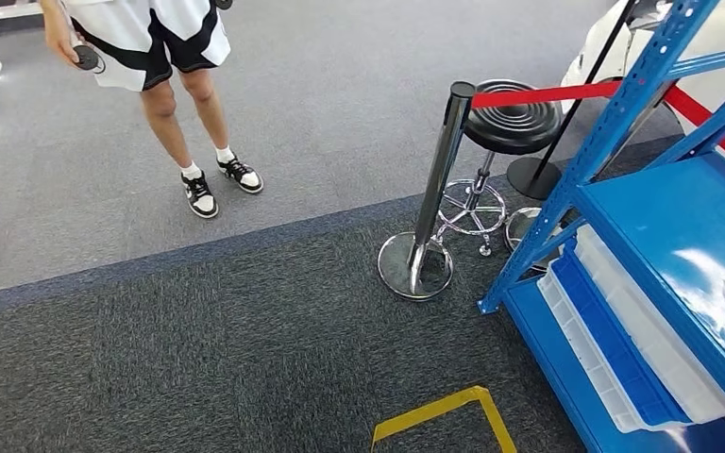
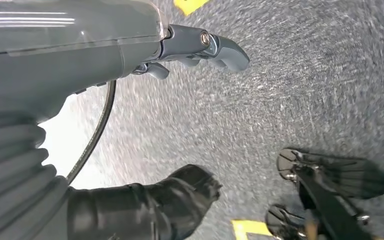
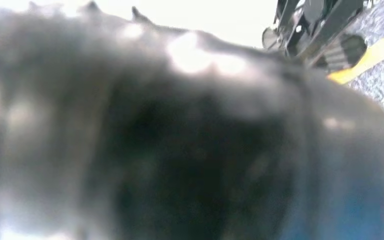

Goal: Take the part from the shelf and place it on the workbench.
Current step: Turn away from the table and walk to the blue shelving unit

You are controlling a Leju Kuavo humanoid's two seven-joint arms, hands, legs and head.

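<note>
Shelf (image 1: 663, 226) close on the right, part not spotted yet.
Left hand (image 2: 190, 50) hanging loose, holding nothing; right hand too blurry to tell. Could bump the silver post (image 1: 431, 203) when turning.

left hand (image 2: 200, 47): smooth grey cover, ribbed grey cuff (image 2: 10, 170), thick grey thumb with a round screw (image 2: 205, 36), darker fingers, thin black cable (image 2: 97, 135) ran alongside
</note>
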